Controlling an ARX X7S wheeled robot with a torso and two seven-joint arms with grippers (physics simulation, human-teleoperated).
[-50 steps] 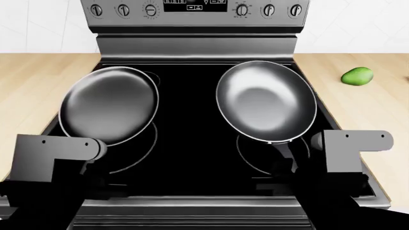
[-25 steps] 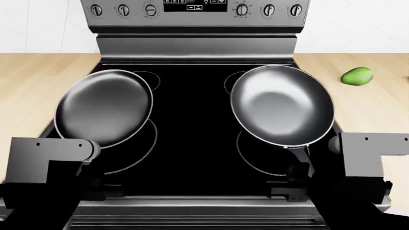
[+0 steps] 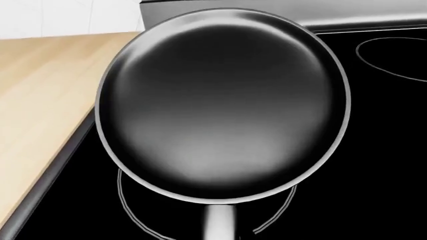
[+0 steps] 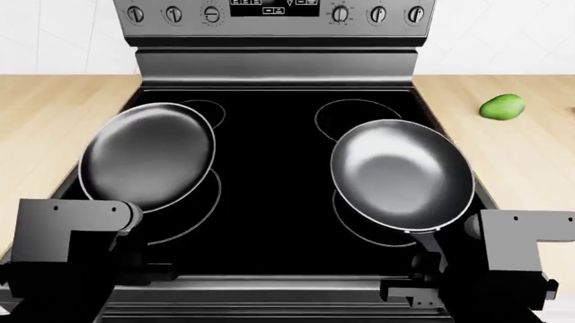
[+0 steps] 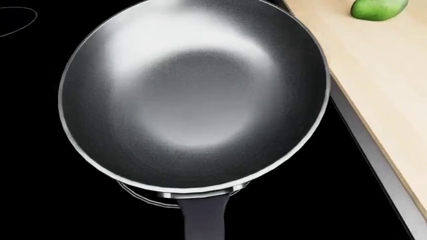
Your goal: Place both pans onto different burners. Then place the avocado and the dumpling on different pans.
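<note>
The larger, deeper, glossy dark grey pan (image 4: 402, 176) has slid back toward the robot since a second ago and now sits over the front right white-ringed burner (image 4: 351, 232), while the flatter, matte black pan (image 4: 148, 156) has hardly shifted over the front left burner (image 4: 193, 222). Each arm appears to hold its pan by the long handle, though neither pincer's fingertips are visible, so their grip cannot be confirmed. Both pans look nearly placed on the glossy black glass cooktop (image 4: 269, 161); the smooth bright green avocado (image 4: 501, 107) waits untouched on the pale wooden counter (image 4: 530, 155), and the dumpling is out of view.

Bright, sharp renders; soft glare on pans (image 4: 402, 173)
</note>
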